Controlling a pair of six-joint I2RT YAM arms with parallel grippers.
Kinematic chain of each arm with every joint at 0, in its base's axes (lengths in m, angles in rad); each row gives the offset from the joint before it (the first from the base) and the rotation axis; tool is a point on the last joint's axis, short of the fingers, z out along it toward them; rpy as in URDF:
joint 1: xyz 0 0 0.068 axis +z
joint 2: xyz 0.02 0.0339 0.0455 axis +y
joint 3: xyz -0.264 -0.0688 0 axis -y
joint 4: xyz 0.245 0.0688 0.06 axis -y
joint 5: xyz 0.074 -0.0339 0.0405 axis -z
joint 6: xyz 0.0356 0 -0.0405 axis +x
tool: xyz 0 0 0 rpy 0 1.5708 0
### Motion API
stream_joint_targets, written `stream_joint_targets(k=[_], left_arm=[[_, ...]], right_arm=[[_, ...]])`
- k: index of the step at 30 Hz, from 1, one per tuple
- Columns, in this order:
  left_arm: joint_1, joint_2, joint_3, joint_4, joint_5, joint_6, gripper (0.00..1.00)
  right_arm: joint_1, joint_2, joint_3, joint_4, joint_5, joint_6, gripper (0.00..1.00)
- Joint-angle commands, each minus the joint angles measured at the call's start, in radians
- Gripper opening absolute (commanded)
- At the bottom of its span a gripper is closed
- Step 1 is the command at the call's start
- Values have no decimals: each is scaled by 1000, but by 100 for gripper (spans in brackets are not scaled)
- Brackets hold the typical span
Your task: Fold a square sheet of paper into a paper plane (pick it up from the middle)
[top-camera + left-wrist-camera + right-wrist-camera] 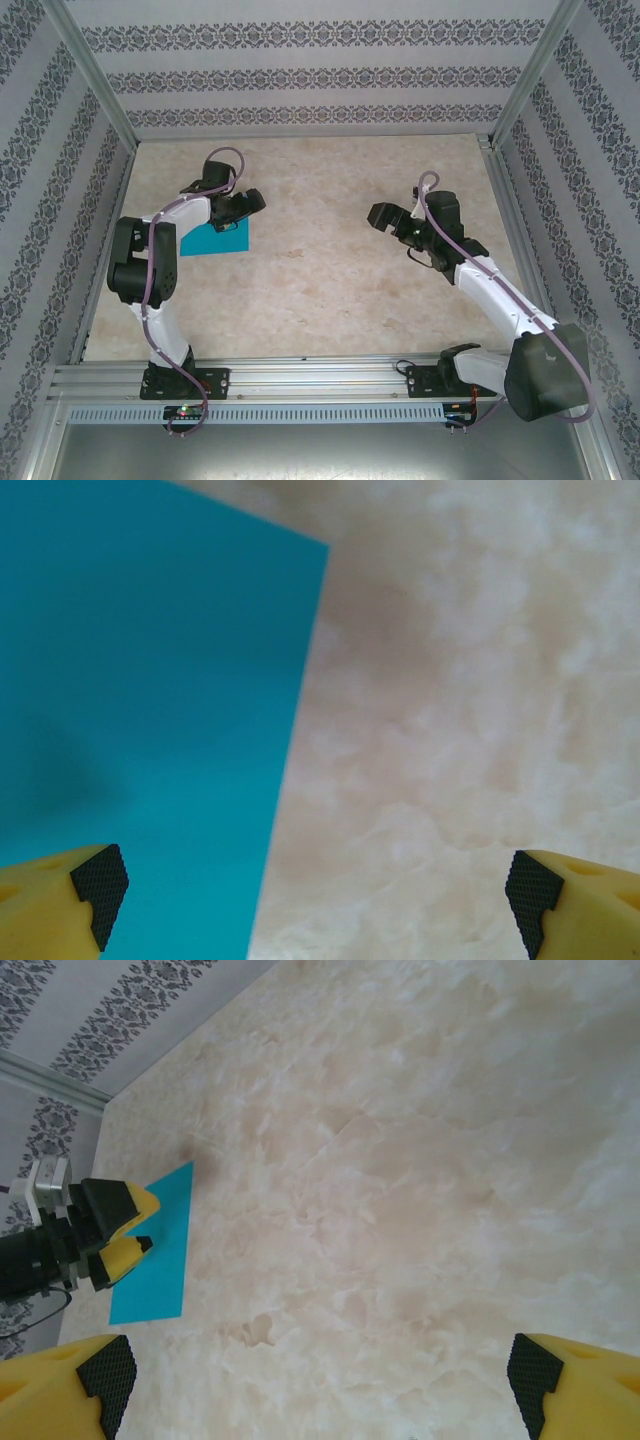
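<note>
Teal paper sheet partly under left end effector | right end effector afar | both gaping, empty

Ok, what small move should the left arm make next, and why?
Probably slide the left gripper over the square sheet of paper, toward its middle: the open jaws straddle the sheet's edge, one side above paper, the other above the table.
</note>
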State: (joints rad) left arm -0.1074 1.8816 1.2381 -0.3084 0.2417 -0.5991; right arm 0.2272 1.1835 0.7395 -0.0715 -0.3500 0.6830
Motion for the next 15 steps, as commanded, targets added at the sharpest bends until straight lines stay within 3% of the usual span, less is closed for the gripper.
stream_joint_targets(k=[1, 9, 15], left_arm=[[-20, 19, -12, -74, -32, -37, 100], [-83, 17, -133, 29, 99, -152, 100], [-245, -4, -156, 84, 91, -269, 100]], right_arm=[[12, 26, 18, -36, 4, 9, 98], [11, 75, 23, -41, 25, 47, 98], [15, 109, 24, -39, 26, 74, 98]])
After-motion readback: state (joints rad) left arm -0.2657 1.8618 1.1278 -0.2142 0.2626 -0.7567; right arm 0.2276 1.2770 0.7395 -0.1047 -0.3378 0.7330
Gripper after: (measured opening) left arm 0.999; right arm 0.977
